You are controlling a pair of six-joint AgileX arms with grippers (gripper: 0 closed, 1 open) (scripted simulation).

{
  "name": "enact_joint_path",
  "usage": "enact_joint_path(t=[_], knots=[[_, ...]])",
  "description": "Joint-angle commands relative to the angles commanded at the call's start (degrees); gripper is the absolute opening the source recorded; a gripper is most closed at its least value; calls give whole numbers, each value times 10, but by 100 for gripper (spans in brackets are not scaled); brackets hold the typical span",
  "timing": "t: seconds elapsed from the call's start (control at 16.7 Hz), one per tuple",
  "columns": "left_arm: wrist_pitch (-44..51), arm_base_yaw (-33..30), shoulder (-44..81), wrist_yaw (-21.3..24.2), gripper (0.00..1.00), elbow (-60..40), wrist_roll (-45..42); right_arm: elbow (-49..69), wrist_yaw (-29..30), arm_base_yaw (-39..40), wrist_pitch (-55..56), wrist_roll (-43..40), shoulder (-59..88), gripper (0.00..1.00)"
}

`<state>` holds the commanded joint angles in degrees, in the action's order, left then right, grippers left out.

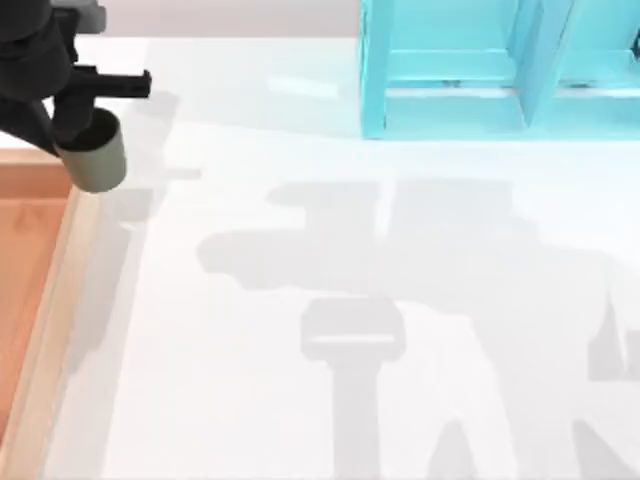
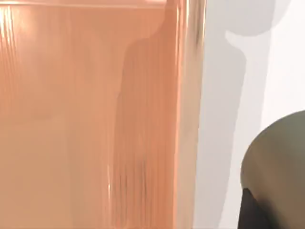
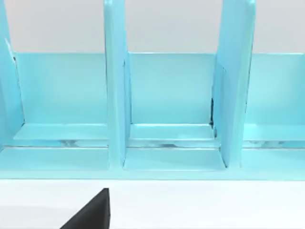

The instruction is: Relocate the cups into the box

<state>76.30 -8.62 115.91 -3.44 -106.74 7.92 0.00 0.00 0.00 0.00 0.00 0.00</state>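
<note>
The left gripper (image 1: 85, 140) is pinching the small olive-green tapered cup (image 1: 95, 155), which hangs below its fingers at the far left of the table, just over the light wooden rim (image 1: 60, 270) of the large shallow box with the orange-brown floor (image 2: 71, 119). From the left wrist view the cup (image 2: 279, 167) sits on the white-table side of the rim, with the box floor lying beyond it. To do this carry well, I judge the pincer should travel further over the rim until the cup is fully above the floor, lower it upright, then let go. The right gripper (image 3: 88, 214) is parked facing the turquoise shelf-like frame (image 3: 167, 95); its finger state cannot be told
</note>
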Motion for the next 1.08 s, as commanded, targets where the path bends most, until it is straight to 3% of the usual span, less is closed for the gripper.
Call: enact_joint_path(t=[0.24, 0.42, 0.6, 1.08], knots=[[19, 188, -58, 15, 0, 62, -179, 0, 0, 0, 0, 0, 0, 100], [25, 271, -101, 27, 0, 100, -262, 0, 0, 0, 0, 0, 0, 100], [26, 300, -128, 36, 0, 123, -303, 0, 0, 0, 0, 0, 0, 100], [4, 296, -128, 34, 0, 147, -307, 0, 0, 0, 0, 0, 0, 100]])
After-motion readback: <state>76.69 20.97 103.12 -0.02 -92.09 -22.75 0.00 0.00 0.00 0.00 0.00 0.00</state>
